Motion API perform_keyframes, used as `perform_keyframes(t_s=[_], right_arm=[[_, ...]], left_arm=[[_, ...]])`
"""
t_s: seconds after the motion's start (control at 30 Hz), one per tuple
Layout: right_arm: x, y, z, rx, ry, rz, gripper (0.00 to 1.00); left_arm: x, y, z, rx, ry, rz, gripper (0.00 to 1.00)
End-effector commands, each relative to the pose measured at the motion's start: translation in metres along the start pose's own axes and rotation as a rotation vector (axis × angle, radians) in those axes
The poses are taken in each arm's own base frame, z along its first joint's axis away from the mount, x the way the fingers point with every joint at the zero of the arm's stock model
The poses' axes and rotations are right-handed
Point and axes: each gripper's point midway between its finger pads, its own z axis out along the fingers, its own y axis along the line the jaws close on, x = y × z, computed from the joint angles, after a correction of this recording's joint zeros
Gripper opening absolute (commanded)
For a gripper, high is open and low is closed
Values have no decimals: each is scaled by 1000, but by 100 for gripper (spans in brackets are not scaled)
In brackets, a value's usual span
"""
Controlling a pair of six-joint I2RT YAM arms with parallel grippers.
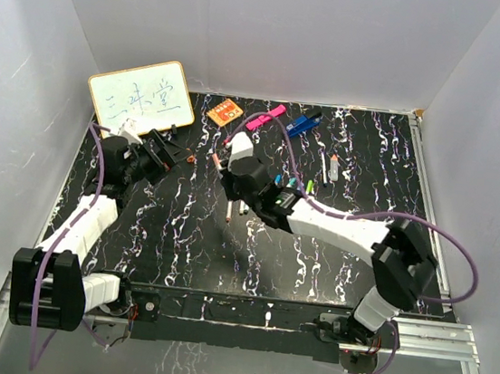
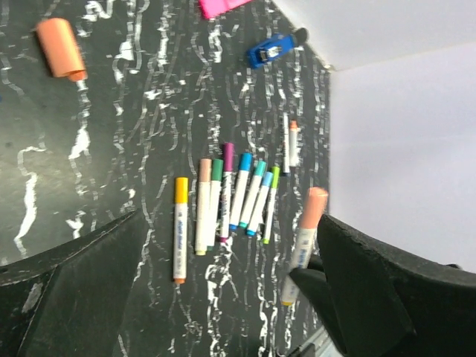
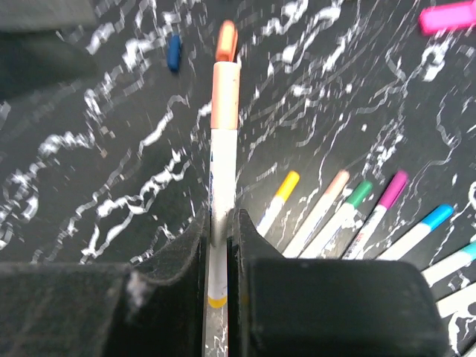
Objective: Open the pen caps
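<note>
Clamping my right pincer (image 3: 219,223) tight on the white barrel of a pen (image 3: 221,160); its peach cap (image 3: 224,95) is on, pointing away from the fingers. Left pincer (image 1: 157,148) is spread wide, holding nothing, near the whiteboard (image 1: 141,93). Other capped pens (image 2: 227,197) lie side by side on the black marbled table (image 2: 111,134). A loose blue cap (image 3: 174,52) and a loose orange cap (image 3: 226,39) lie beyond the held one.

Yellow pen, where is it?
In the left wrist view, the yellow pen lies at the left end of the row of pens, right beside the tan pen.
</note>
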Motion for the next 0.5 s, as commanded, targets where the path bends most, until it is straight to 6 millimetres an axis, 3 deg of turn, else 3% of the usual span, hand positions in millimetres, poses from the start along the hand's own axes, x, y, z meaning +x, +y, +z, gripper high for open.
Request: perform_keyframes(t_s=[0.0,0.17,0.47], right_arm=[[-52,-6,-24,8,-167,57,0],[-69,-5,-38,-6,-203,66,0],[-72,-8,-42,-4,-199,58,0]], left_arm=[[-9,-54,-5,225,9,18,98],[-5,-76,-3,291,39,39,99],[13,-106,13,338,97,112,99]])
